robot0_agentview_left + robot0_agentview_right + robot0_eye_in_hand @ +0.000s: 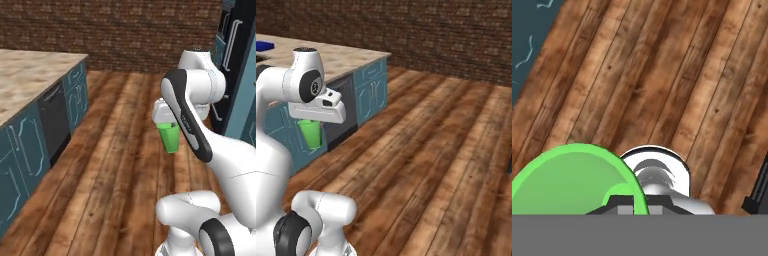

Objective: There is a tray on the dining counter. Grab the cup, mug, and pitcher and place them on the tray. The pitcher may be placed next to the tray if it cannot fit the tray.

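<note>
Your jaws hold the cup [170,137] upright, rim up, over the floor [115,165]; the counter [346,57] waits at ten o'clock.

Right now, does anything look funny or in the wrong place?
Nothing looks spilled or broken. The one unusual thing is the green cup: it hangs upright in the air above the wooden floor, held by the gripper, away from the marble counter.
</note>
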